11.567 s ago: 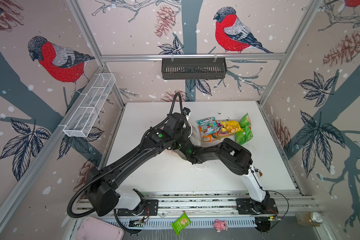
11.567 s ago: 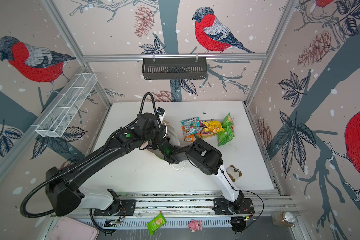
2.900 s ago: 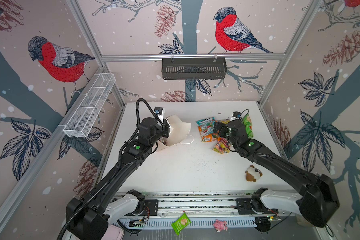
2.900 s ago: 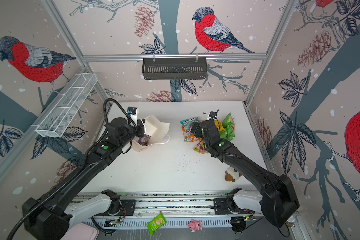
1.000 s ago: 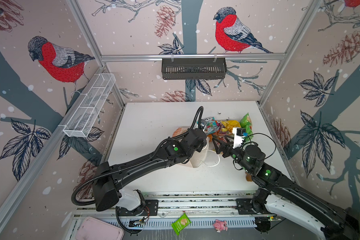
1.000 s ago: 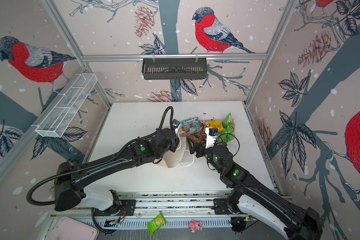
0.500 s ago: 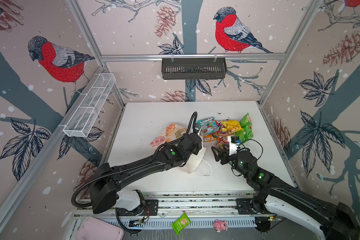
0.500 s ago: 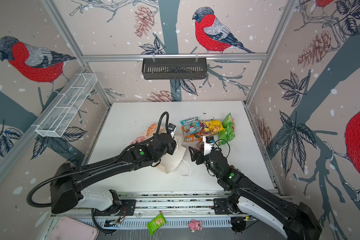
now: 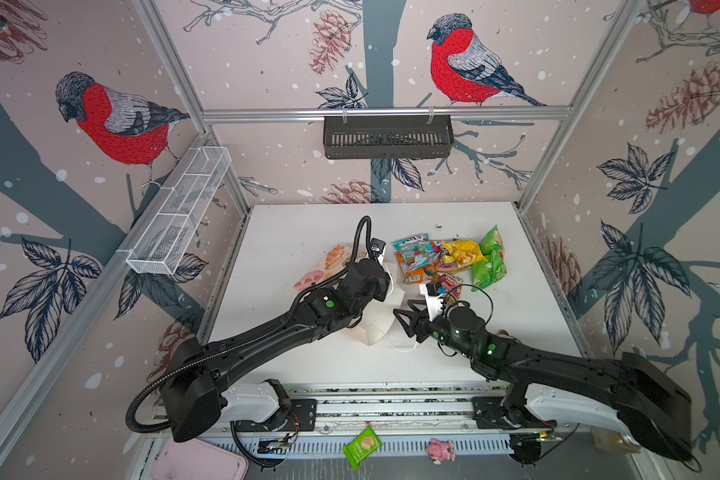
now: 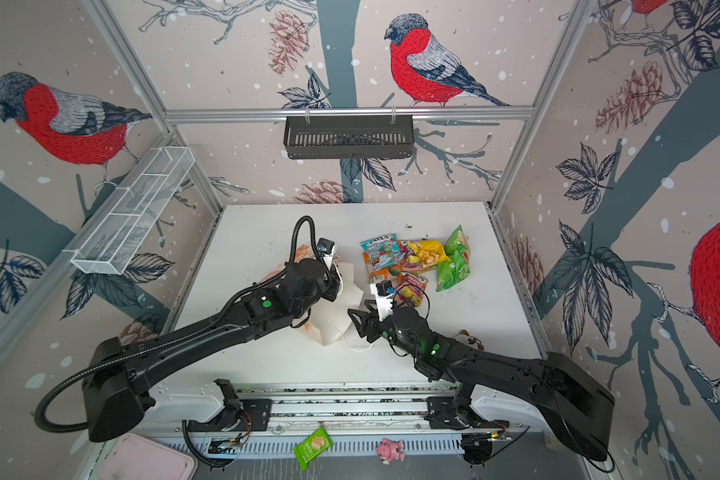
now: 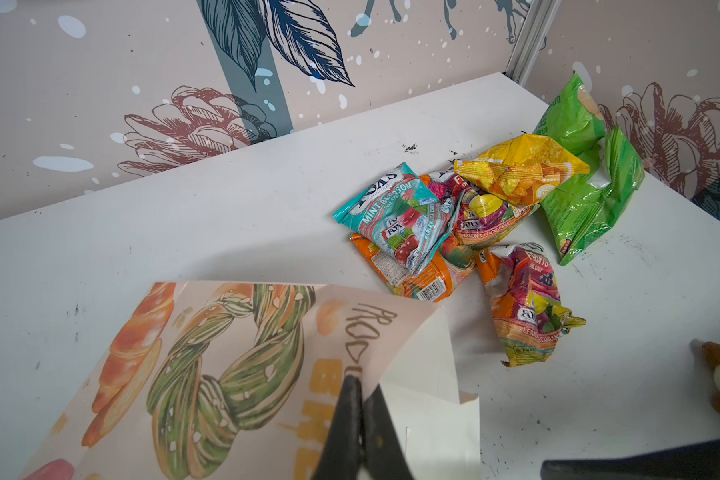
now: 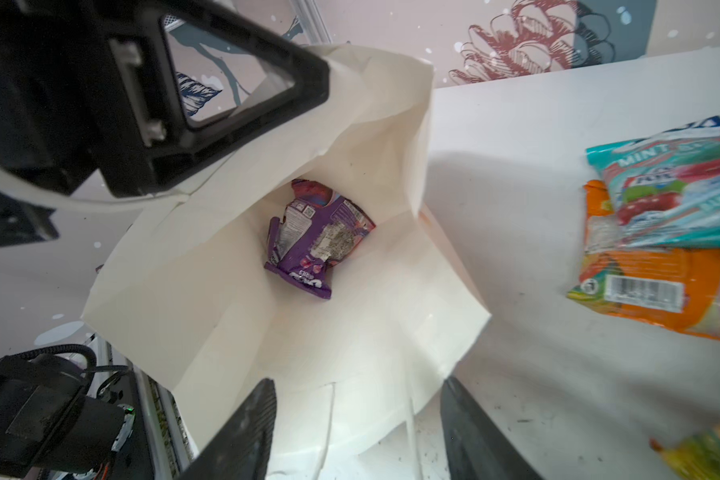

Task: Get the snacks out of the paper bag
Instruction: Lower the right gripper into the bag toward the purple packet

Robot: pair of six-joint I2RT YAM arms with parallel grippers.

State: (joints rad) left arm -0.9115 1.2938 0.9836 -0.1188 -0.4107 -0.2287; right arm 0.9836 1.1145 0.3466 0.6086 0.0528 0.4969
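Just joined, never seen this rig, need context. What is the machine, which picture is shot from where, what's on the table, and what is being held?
Two black robot arms reach over a white table, each ending in a two-fingered gripper. The two wide pictures come from one overhead camera pair and show everything; the two close-ups come from cameras on the arms' wrists. The left gripper is shut on the rim of the paper bag, tipping its mouth toward the right arm. The right gripper is open, empty, facing that mouth. One purple packet lies inside. The other snacks, green, yellow, teal and orange, are piled on the table beside the bag.
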